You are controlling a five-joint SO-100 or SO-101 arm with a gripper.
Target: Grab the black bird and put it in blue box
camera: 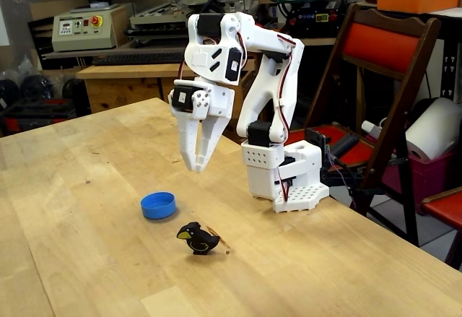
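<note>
Hanging over a light wood table [86,209], gripper [196,166] nearly closed, empty, black bird [197,238] stood beside blue box [158,205], cluttered workshop behind, red chair [382,57] seen at right.

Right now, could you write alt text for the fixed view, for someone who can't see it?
A white robot arm hangs its gripper, fingers pointing down and nearly together, above a wooden table, holding nothing. Below it sit a small blue dish and, just nearer the camera, a black toy bird standing upright. A cluttered workshop and a red chair fill the background.
</note>
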